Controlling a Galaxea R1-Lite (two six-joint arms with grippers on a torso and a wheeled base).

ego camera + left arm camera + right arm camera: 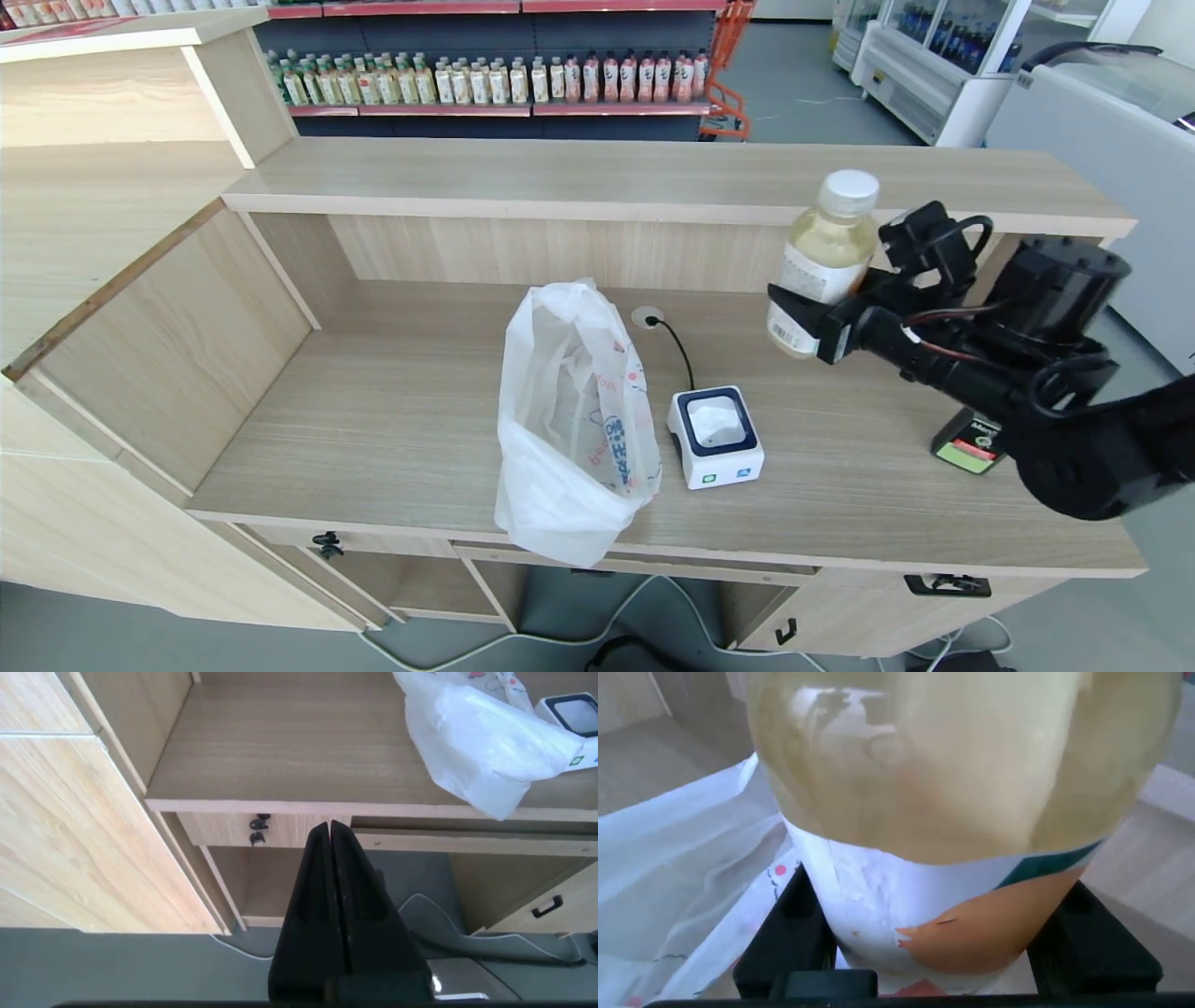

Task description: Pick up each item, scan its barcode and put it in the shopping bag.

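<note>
My right gripper (826, 322) is shut on a pale-yellow drink bottle (823, 261) with a white cap, holding it upright above the right side of the counter, up and to the right of the white barcode scanner (715, 436). A barcode shows low on the bottle's label. Close up, the bottle (962, 812) sits between my fingers (785, 938). The white plastic shopping bag (569, 420) stands open left of the scanner, hanging over the counter's front edge. My left gripper (332, 835) is shut with nothing in it, higher than the counter's front edge, left of the bag (476, 742).
A small green and red box (968, 441) lies on the counter under my right arm. The scanner's black cable (674, 347) runs to a hole at the back. A raised ledge (653, 182) backs the counter, with a side wall at left.
</note>
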